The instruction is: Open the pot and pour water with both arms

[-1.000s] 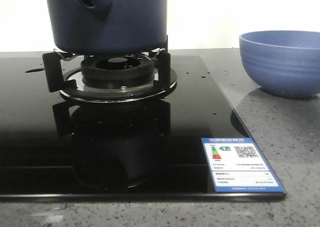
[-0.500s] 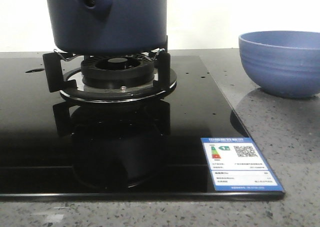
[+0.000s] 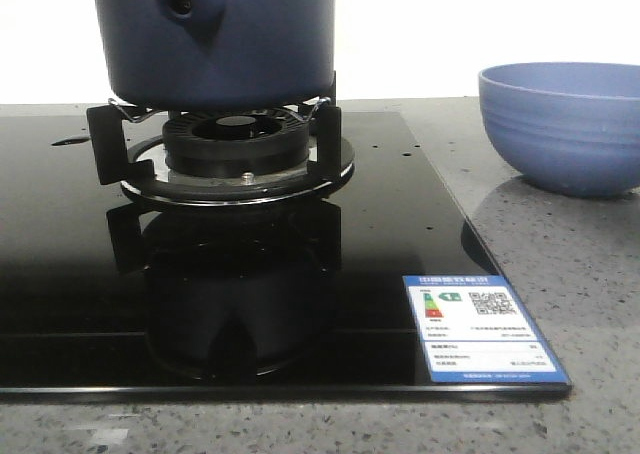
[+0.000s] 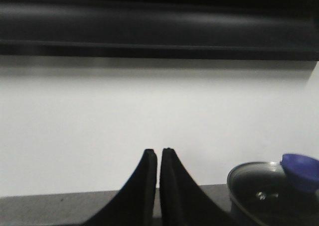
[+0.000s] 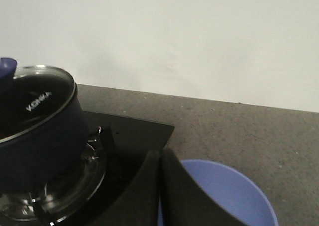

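- Two grippers show only in their own wrist views, and both have their jaws pressed together with nothing between them: the left gripper [image 4: 159, 151] and the right gripper [image 5: 160, 154].
- The pot [image 3: 215, 39] sits on the black burner grate [image 3: 225, 144] of the glass cooktop [image 3: 80, 274], probably because that is its resting place before the opening step; its stubby side handle [image 3: 183, 6] with a round hole faces the front camera.
- Its glass lid [image 5: 35, 101] is on, with a blue knob [image 4: 300, 170] on top, so I judge that opening has not begun.
- The light-blue bowl [image 3: 565, 124] stands on the grey surface [image 3: 580, 294] well to the robot's right of the cooktop, likely set there to receive the water.
- From the left wrist view, the pot lies ahead and off to one side of the closed jaws, well apart from them.
- From the right wrist view, the bowl is just beneath the jaws, the pot farther off to the side; neither is touched.
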`<action>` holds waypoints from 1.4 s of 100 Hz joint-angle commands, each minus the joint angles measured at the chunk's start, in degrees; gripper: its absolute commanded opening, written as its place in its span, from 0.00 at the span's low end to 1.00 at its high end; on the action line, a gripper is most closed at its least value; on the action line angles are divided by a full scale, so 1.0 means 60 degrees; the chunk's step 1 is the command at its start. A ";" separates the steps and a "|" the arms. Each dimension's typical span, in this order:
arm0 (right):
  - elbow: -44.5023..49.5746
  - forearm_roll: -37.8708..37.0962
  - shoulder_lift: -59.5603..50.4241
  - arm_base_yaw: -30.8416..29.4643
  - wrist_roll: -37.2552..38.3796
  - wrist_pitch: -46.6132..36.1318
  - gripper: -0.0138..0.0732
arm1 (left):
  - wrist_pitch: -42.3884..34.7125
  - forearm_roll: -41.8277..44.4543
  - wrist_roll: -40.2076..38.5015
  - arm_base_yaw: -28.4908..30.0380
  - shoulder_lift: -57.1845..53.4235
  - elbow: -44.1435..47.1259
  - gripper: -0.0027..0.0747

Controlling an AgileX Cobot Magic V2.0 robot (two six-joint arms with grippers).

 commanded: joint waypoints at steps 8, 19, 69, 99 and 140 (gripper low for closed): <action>0.1719 0.1047 -0.1654 -0.0061 -0.1226 -0.0885 0.11 | -0.0857 -0.0183 -0.0018 0.0174 -0.1696 0.1777 0.01; 0.2880 0.1070 -0.2803 -0.0061 -0.1226 -0.1295 0.11 | -0.0884 -0.0706 -0.0018 0.0174 -0.2834 0.2823 0.01; 0.3902 0.1178 -0.4083 -0.0061 -0.1226 -0.1687 0.11 | -0.0745 -0.0917 -0.0018 0.0174 -0.4289 0.3440 0.01; 0.3902 0.1178 -0.4083 -0.0061 -0.1226 -0.1687 0.11 | -0.0745 -0.0917 -0.0018 0.0174 -0.4289 0.3440 0.01; 0.3902 0.1178 -0.4083 -0.0061 -0.1226 -0.1687 0.11 | -0.0449 0.0781 -0.0673 0.0330 -0.4289 0.3567 0.01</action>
